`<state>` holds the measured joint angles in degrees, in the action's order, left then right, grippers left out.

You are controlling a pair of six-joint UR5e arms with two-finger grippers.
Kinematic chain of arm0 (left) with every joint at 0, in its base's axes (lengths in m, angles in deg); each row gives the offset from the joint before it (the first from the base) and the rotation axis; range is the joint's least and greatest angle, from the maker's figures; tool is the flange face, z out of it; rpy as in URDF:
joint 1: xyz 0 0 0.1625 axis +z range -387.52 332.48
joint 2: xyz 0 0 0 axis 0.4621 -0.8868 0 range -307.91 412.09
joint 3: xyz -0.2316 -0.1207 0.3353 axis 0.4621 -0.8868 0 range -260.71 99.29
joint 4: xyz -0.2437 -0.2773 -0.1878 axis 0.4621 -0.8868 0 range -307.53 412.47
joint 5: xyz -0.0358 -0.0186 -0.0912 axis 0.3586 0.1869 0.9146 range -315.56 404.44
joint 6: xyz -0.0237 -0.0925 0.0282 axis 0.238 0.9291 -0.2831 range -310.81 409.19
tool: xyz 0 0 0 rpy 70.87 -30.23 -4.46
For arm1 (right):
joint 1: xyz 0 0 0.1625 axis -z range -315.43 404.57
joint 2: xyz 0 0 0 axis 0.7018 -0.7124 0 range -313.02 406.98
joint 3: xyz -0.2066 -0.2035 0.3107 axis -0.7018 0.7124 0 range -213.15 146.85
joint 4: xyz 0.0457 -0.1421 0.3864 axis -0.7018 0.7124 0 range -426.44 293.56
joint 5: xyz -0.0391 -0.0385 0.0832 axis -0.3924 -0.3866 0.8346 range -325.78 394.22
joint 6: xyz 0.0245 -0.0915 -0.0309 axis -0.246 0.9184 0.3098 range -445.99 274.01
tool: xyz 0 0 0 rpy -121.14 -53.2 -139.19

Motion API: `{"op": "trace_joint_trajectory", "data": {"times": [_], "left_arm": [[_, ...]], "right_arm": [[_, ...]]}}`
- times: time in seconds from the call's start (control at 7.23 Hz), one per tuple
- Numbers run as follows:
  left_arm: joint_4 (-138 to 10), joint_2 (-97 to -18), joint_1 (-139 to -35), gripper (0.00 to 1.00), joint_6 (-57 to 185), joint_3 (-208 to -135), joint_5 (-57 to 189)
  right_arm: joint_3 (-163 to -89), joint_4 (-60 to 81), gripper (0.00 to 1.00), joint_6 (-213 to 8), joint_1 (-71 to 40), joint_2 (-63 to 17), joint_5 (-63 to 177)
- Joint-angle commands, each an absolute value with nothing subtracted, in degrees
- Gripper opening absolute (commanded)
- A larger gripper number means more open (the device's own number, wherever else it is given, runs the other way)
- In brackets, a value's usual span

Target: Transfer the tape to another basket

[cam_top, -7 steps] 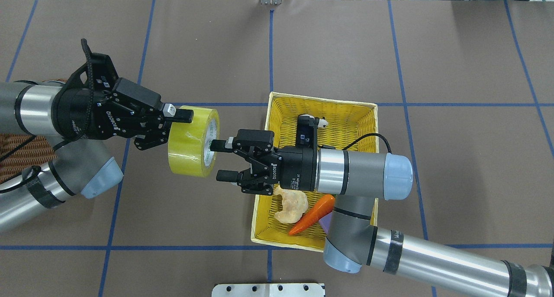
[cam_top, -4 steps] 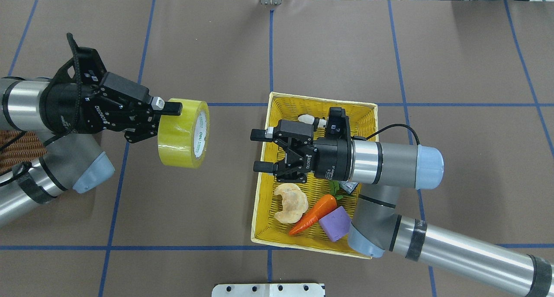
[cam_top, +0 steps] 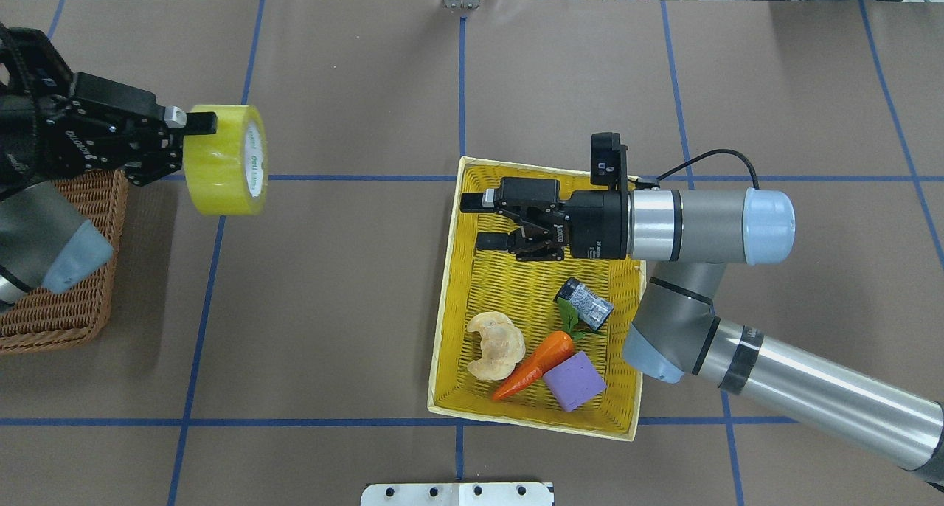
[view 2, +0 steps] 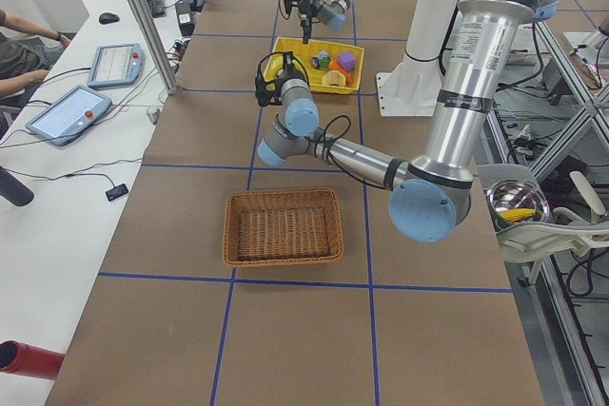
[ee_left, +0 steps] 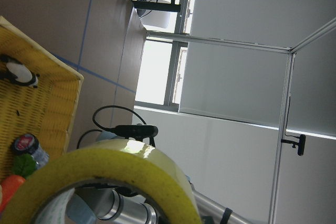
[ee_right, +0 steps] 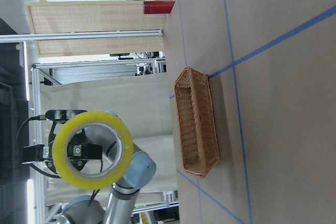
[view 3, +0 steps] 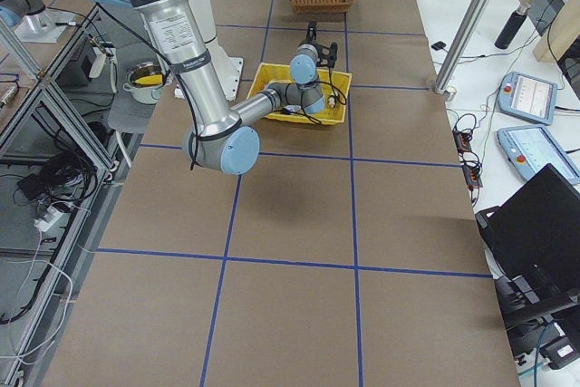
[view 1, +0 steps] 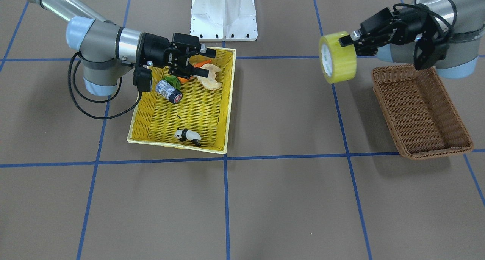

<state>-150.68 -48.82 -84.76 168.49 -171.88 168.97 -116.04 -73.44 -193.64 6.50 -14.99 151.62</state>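
Note:
The yellow tape roll (cam_top: pixel 221 163) hangs in the air on edge, core facing right. My left gripper (cam_top: pixel 188 148) is shut on its rim. The tape is just beside the far inner corner of the brown wicker basket (cam_top: pixel 44 340), not over it. In the front view the tape (view 1: pixel 337 61) sits left of the brown basket (view 1: pixel 435 154), which holds nothing I can see. My right gripper (cam_top: pixel 472 220) is open and empty over the yellow basket's far left part. The tape also shows in the right wrist view (ee_right: pixel 92 150).
The yellow basket (cam_top: pixel 442 329) holds a pastry (cam_top: pixel 495 344), a carrot (cam_top: pixel 535 362), a purple block (cam_top: pixel 575 380), a small dark cylinder (cam_top: pixel 585 303) and a panda figure (view 1: pixel 188 135). A white mount (view 1: pixel 223 13) stands at the robot's side.
My left gripper has carried the tape left and farther away, toward the brown basket. My right gripper has drawn back to the right, away from the tape and over the yellow basket.

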Motion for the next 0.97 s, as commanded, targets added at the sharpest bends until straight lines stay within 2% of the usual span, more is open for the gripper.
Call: {"op": "trace_joint_trajectory", "data": {"times": [0.0, 0.14, 0.42, 0.83], "left_arm": [[-142.95, -41.19, -88.59, 0.00, 152.00, -171.50, 170.04], [-139.61, -38.11, -90.87, 0.00, 144.10, -170.89, 170.04], [-130.03, -35.90, -93.79, 0.00, 131.42, -171.32, 169.95], [-118.43, -34.39, -96.60, 0.00, 119.34, -171.59, 169.25]], "right_arm": [[-116.64, -66.56, 1.00, -180.47, -0.32, -19.27, 155.25], [-117.17, -64.18, 1.00, -170.99, -2.60, -24.33, 155.07], [-118.39, -56.72, 1.00, -161.63, -7.79, -29.97, 155.16], [-119.89, -41.19, 1.00, -136.01, -15.44, -36.49, 156.12]]}}
